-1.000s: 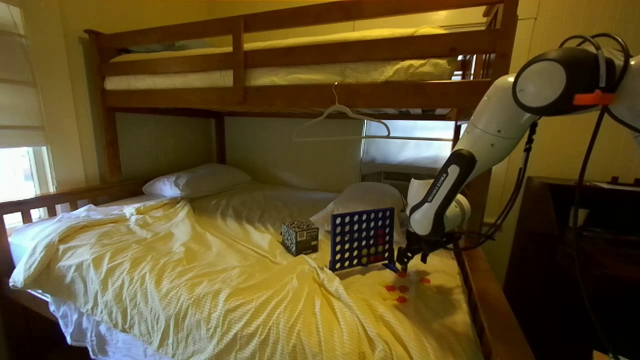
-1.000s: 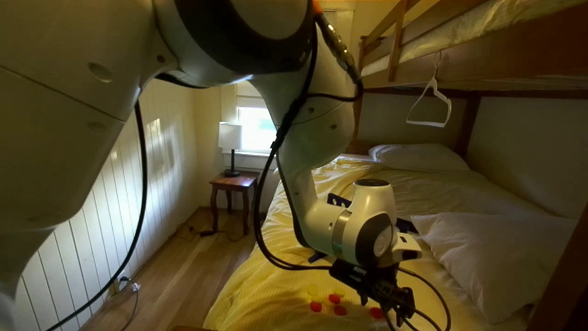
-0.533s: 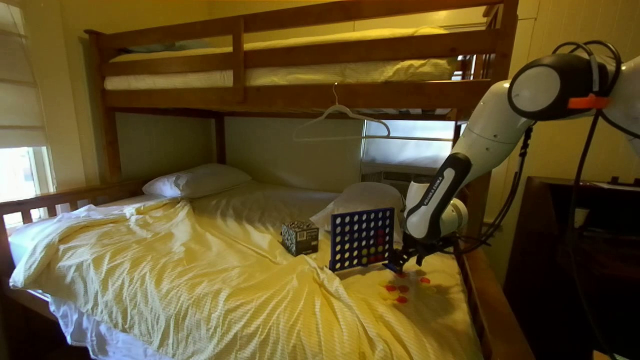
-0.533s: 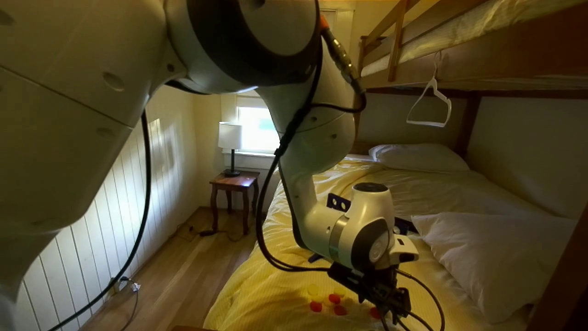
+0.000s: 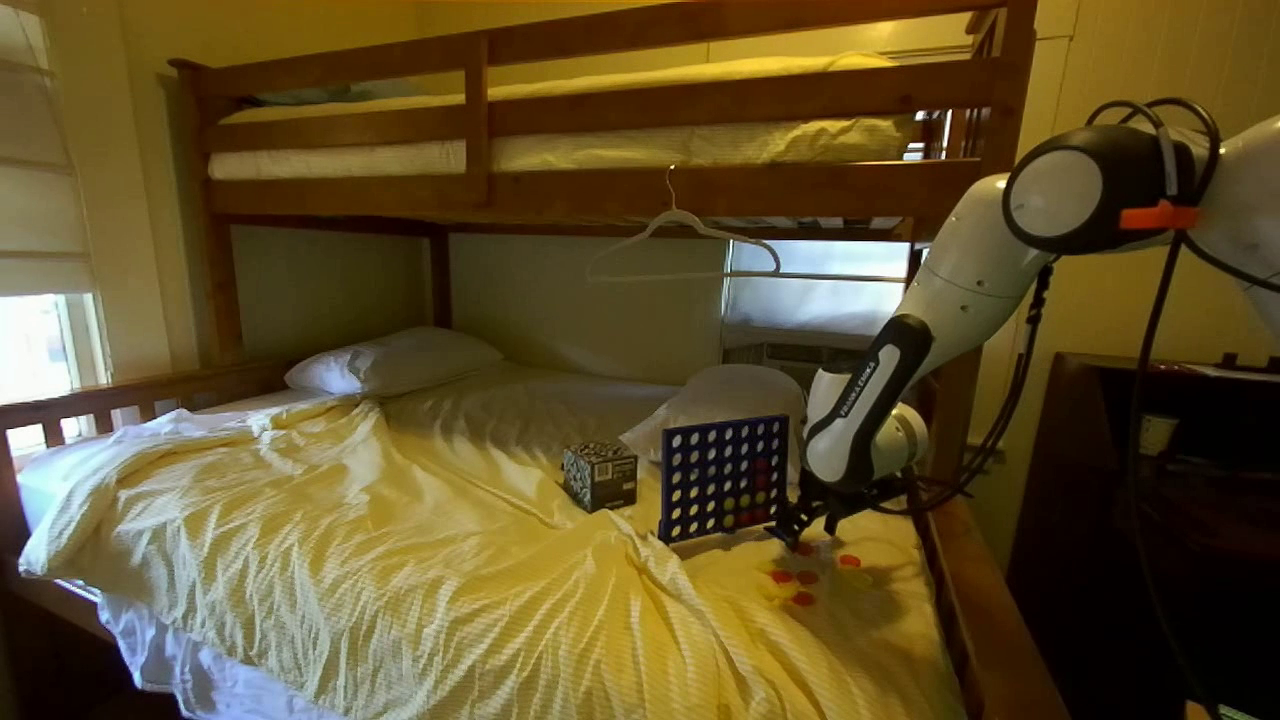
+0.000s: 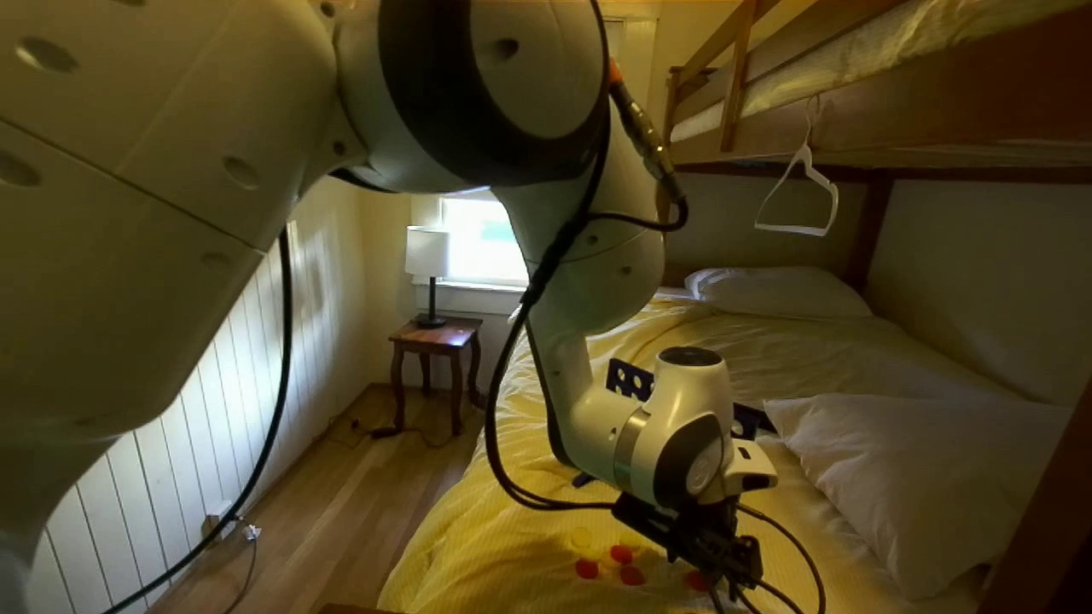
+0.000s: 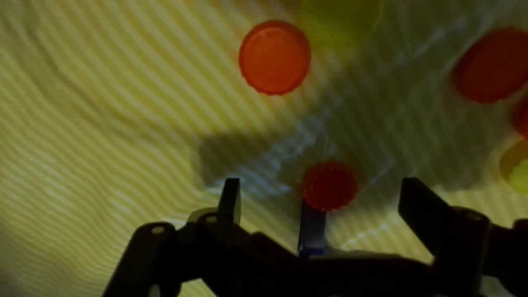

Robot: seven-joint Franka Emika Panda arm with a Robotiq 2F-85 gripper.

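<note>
My gripper [image 7: 319,181] is open and empty, pointing down over the yellow striped bedspread. A red disc [image 7: 330,186] lies between and below its fingertips in the wrist view, touching or overlapping the end of a dark blue foot [image 7: 312,233]. An orange-red disc [image 7: 274,57], another red disc [image 7: 495,66] and a yellow disc [image 7: 343,20] lie farther up that view. In an exterior view the gripper [image 5: 812,526] is just right of the upright blue four-in-a-row rack [image 5: 722,478], which holds a few red and yellow discs. The arm partly hides the rack [image 6: 630,379] in an exterior view.
A dark patterned box [image 5: 600,476] stands left of the rack. A pillow [image 5: 740,395] lies behind it. A wooden bed rail [image 5: 985,620] runs along the right. A white hanger [image 5: 683,275] hangs from the upper bunk. Loose red discs [image 6: 587,569] lie near the gripper.
The arm has lowered and shifted left in an exterior view, bringing the gripper closer to the rack's foot and the nearby red disc. The discs, rack and box have not moved.
</note>
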